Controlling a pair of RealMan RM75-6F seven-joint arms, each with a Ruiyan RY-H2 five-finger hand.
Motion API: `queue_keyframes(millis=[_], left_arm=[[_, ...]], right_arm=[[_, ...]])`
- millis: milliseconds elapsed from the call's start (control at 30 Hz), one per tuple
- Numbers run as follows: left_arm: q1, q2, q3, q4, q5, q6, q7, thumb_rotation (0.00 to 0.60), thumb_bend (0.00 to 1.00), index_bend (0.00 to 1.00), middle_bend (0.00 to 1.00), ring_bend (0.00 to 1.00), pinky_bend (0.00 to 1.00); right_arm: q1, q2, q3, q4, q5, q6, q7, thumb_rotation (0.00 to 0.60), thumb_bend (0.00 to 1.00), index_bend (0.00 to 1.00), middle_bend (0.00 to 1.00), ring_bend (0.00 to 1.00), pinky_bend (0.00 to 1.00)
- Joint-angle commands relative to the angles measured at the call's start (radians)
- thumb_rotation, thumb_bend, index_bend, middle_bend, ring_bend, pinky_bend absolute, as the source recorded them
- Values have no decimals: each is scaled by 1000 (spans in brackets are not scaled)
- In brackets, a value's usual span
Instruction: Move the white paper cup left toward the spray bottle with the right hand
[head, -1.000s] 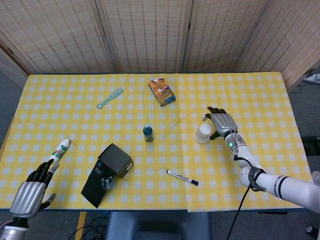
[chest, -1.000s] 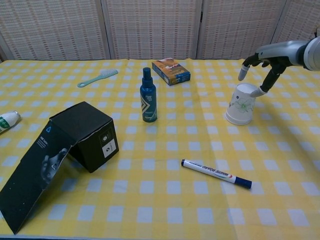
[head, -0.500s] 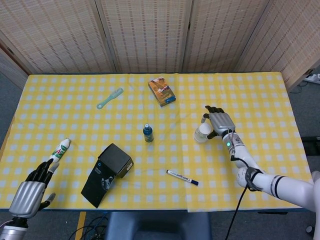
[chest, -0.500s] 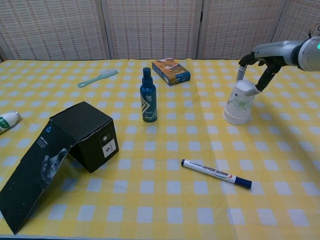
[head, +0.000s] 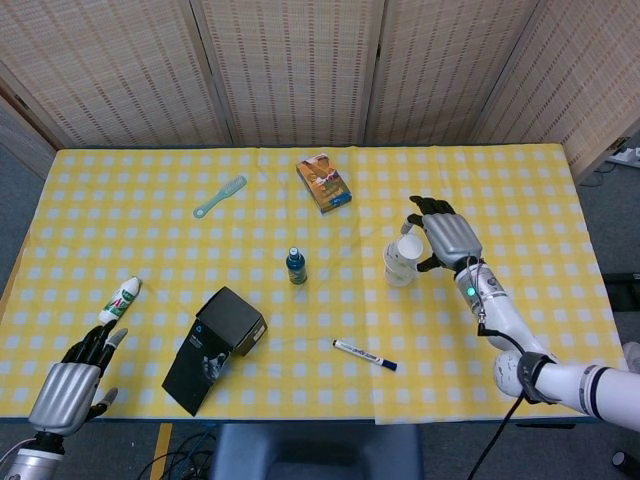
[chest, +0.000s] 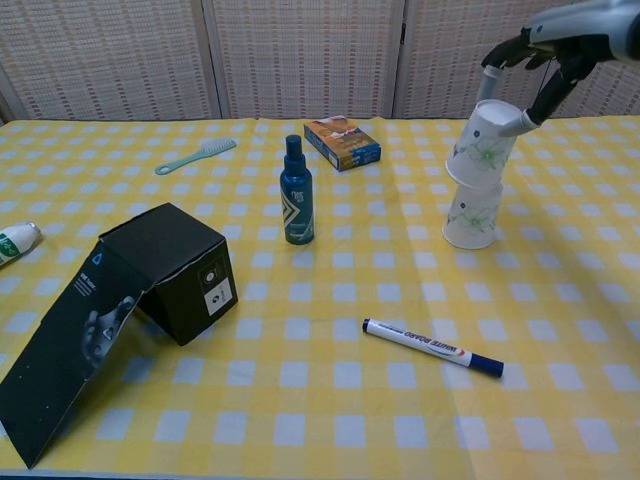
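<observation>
Upside down and tilted, a white paper cup (chest: 481, 143) with a green print hangs above the table, pinched at its top by my right hand (chest: 556, 38). Under it a second, matching cup (chest: 471, 216) stands upside down on the yellow checked cloth. From the head view both cups (head: 403, 258) merge into one shape just left of my right hand (head: 447, 238). The blue spray bottle (chest: 296, 194) (head: 296, 265) stands upright well to the left of the cups. My left hand (head: 68, 385) hovers empty at the near left table edge, its fingers apart.
A black box with an open flap (chest: 150, 285) lies near left. A marker (chest: 432, 347) lies in front of the cups. A snack box (chest: 342, 141) and a teal brush (chest: 195, 155) lie at the back. A toothpaste tube (head: 118, 300) lies near my left hand.
My right hand has risen with the upper cup, pulling it off a second cup that stays on the table. My left hand has barely moved.
</observation>
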Motion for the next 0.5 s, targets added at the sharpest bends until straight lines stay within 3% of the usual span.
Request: queue_keyframes(millis=[33,233,500], left_arm=[[-3,-3,0,-4,-2,-5,6,600,317,0,0,0,229],[1,4,2,-12,13,10,-3,600,317,0,0,0,229],[20,39,12,-27,57,62,-55,600,317,0,0,0,229]], right_arm=[[-11,62,28,-85,-22,37,5,600,264,457,34,0,0],[30,6,26,-66,11,15,-20,600,265,457,36,0,0],[134,-214,1,122,109,-20,-96,600,270,457,43,0,0]])
